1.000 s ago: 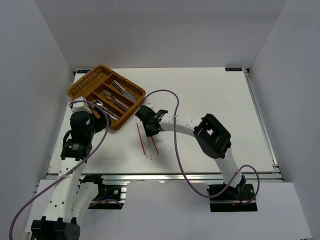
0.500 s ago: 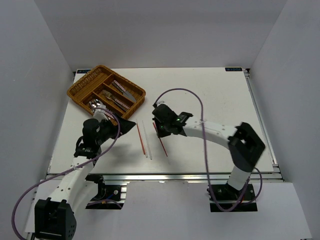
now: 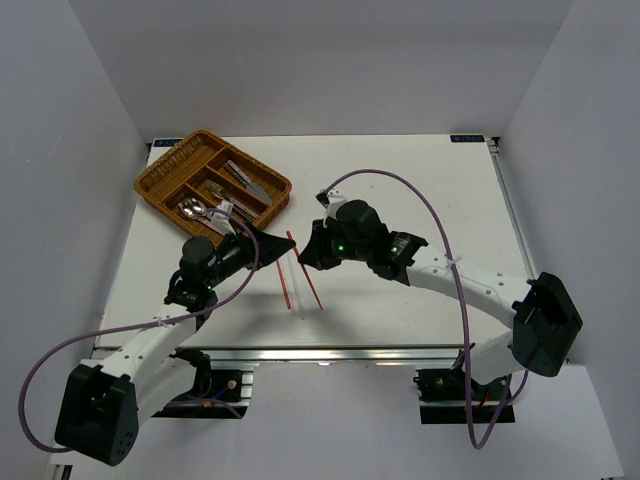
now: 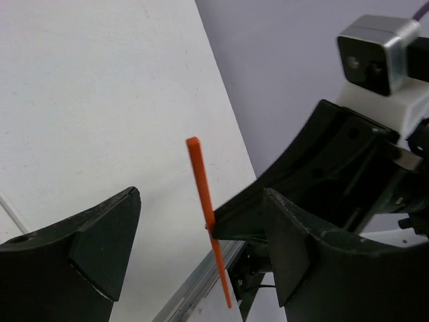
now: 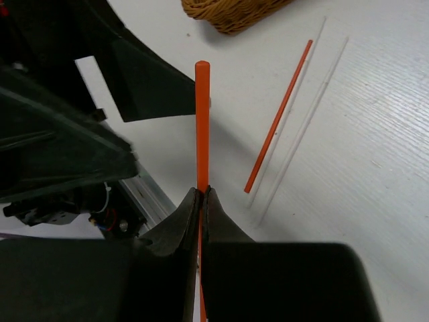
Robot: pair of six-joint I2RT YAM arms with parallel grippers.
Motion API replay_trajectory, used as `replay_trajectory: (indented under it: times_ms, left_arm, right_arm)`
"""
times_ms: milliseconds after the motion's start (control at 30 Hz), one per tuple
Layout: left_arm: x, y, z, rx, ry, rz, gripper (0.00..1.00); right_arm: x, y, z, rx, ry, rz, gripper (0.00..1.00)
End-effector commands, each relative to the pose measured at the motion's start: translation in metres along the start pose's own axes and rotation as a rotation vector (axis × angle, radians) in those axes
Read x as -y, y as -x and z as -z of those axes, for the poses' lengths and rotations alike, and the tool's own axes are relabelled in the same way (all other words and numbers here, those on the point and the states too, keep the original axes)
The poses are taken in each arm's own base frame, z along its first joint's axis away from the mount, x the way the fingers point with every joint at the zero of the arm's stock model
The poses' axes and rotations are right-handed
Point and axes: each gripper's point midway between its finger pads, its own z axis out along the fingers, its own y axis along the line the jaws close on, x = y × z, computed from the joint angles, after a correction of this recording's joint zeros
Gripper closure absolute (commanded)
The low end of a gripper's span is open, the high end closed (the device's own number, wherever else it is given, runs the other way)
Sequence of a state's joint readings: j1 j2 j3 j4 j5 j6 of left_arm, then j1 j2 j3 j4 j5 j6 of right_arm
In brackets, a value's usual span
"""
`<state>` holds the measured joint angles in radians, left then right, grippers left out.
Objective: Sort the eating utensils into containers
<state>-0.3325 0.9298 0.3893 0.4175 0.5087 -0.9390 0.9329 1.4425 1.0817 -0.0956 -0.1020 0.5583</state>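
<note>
The wicker tray (image 3: 166, 160) sits at the far left corner of the table (image 3: 420, 190), turned at an angle, its long compartments running side by side. The compartment nearest the arms holds silver spoons (image 3: 191, 208). The two next to it hold dark-handled pieces (image 3: 243, 182), forks and knives. Off the tray's near right corner, a red chopstick (image 5: 202, 121) is raised above the table. It is pinched near its middle by the right gripper (image 5: 202, 192), whose fingers are clamped tight on it, and its free end points toward the left arm. The left gripper (image 4: 201, 198) is spread wide. The stick's free end stands in the gap between its fingers (image 4: 100, 241), touching neither so far as the left wrist view shows. On the table just beside the two grippers lie a second red chopstick (image 5: 275, 123) and thin white chopsticks (image 5: 322, 94). They are roughly parallel and close together, near the tray but outside it.
</note>
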Motion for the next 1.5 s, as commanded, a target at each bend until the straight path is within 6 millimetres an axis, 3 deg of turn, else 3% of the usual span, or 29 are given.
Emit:
replay_trajectory:
  times_ms: [0,167,267,300,367,400,433,500,567,600,633,667,700,733,800,833,867,900,967,1033,1067,1133,1167,1300,1333,1367,1400,1433,1467]
  left_arm:
    - [0.003,0.004,-0.006,0.016,-0.019,0.010,0.18]
    - [-0.007,0.002,-0.012,0.000,0.015,0.024,0.33]
    - [0.002,0.007,-0.015,0.020,-0.027,0.020,0.39]
    - [0.007,0.010,-0.015,0.028,-0.042,0.028,0.54]
    - [0.012,0.013,-0.017,0.033,-0.059,0.028,0.73]
    - [0.016,0.017,-0.019,0.035,-0.062,0.027,0.97]
    - [0.017,0.020,-0.019,0.039,-0.058,0.027,1.00]
    - [0.013,0.027,-0.023,0.053,-0.011,0.027,1.00]
    - [-0.008,0.025,-0.026,0.031,0.107,0.049,1.00]
    - [-0.006,0.040,-0.029,0.052,0.137,-0.002,1.00]
    - [-0.020,0.053,-0.029,0.092,0.223,-0.009,1.00]
    - [-0.036,0.054,-0.025,0.079,0.306,0.009,1.00]
    - [-0.041,0.070,-0.025,0.108,0.345,0.016,1.00]
    - [-0.062,0.094,-0.014,0.179,0.424,0.053,1.00]
    - [-0.095,0.114,0.004,0.252,0.549,0.176,1.00]
    - [-0.114,0.145,0.023,0.367,0.614,0.220,1.00]
    - [-0.115,0.161,0.025,0.438,0.606,0.276,1.00]
    - [-0.133,0.177,0.035,0.506,0.649,0.320,1.00]
    - [-0.143,0.224,0.049,0.699,0.710,0.367,1.00]
    - [-0.165,0.249,0.053,0.805,0.777,0.405,1.00]
    - [-0.165,0.277,0.063,0.948,0.793,0.441,1.00]
    - [-0.188,0.296,0.066,1.062,0.795,0.499,1.00]
    - [-0.187,0.317,0.072,1.183,0.744,0.540,1.00]
    - [-0.222,0.338,0.092,1.475,0.706,0.695,1.00]
    - [-0.227,0.343,0.093,1.518,0.689,0.714,1.00]
    - [-0.254,0.335,0.089,1.534,0.733,0.764,1.00]
    - [-0.249,0.355,0.086,1.575,0.711,0.775,1.00]
    - [-0.257,0.358,0.085,1.595,0.727,0.798,1.00]
    - [-0.280,0.350,0.084,1.600,0.798,0.816,1.00]
  right_arm:
    - [-0.033,0.019,0.007,0.056,0.123,0.022,1.00]
    - [-0.046,0.025,0.008,0.066,0.155,0.035,1.00]
    - [-0.048,0.023,0.001,0.049,0.165,0.039,1.00]
    - [-0.048,0.023,-0.001,0.045,0.165,0.040,1.00]
    - [-0.044,0.023,-0.005,0.044,0.151,0.038,1.00]
    - [-0.044,0.024,-0.006,0.045,0.148,0.040,1.00]
    - [-0.045,0.025,-0.006,0.049,0.149,0.042,1.00]
    - [-0.040,0.030,-0.005,0.069,0.127,0.044,0.98]
    - [-0.033,0.033,-0.001,0.083,0.098,0.036,0.71]
    - [-0.026,0.037,0.001,0.094,0.079,0.024,0.58]
    - [-0.019,0.035,0.006,0.101,0.062,0.009,0.43]
    - [-0.012,0.035,0.009,0.111,0.044,0.002,0.37]
    - [-0.004,0.042,0.019,0.138,0.030,-0.009,0.34]
    - [0.010,0.035,0.021,0.132,-0.008,-0.022,0.25]
    - [0.032,0.041,0.037,0.170,-0.063,-0.053,0.22]
    - [0.048,0.029,0.040,0.159,-0.098,-0.073,0.20]
    - [0.056,0.028,0.046,0.169,-0.110,-0.090,0.19]
    - [0.062,0.036,0.057,0.208,-0.113,-0.098,0.18]
    - [0.074,0.025,0.062,0.201,-0.130,-0.095,0.17]
    - [0.082,0.024,0.072,0.210,-0.154,-0.087,0.16]
    - [0.087,0.019,0.074,0.201,-0.168,-0.083,0.16]
    - [0.091,0.014,0.080,0.197,-0.177,-0.063,0.16]
    - [0.094,0.011,0.081,0.193,-0.184,-0.060,0.16]
    - [0.100,-0.009,0.081,0.162,-0.173,-0.063,0.14]
    - [0.097,-0.014,0.080,0.144,-0.152,-0.067,0.14]
    - [0.096,-0.017,0.078,0.134,-0.141,-0.069,0.14]
    - [0.097,-0.022,0.076,0.119,-0.137,-0.076,0.14]
    - [0.094,-0.026,0.075,0.103,-0.117,-0.072,0.14]
    - [0.095,-0.028,0.074,0.095,-0.116,-0.073,0.14]
